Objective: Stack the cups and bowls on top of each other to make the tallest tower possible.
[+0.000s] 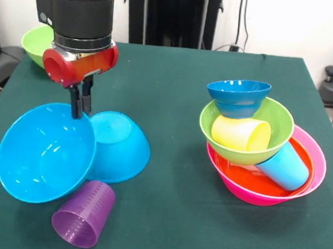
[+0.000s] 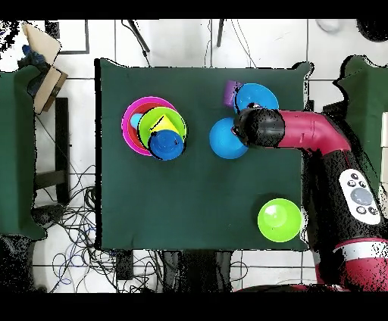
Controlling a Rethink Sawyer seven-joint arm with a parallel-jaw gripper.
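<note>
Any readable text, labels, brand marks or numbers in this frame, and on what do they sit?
None can be read in either view.
The cups and bowls in the tower are plain plastic, as are the two bright blue bowls, the purple cup and the lime green bowl.
The arm's control pad in the overhead view carries buttons, but any markings are too small to read.

I see even, bright light from above on the green table (image 1: 180, 91), with only soft, short shadows under the pink bowl (image 1: 319, 165). Small white glints sit inside the tilted bright blue bowl (image 1: 43, 152) left of it. My front view is sharp throughout. The overhead view washes the floor around the table nearly white.
</note>
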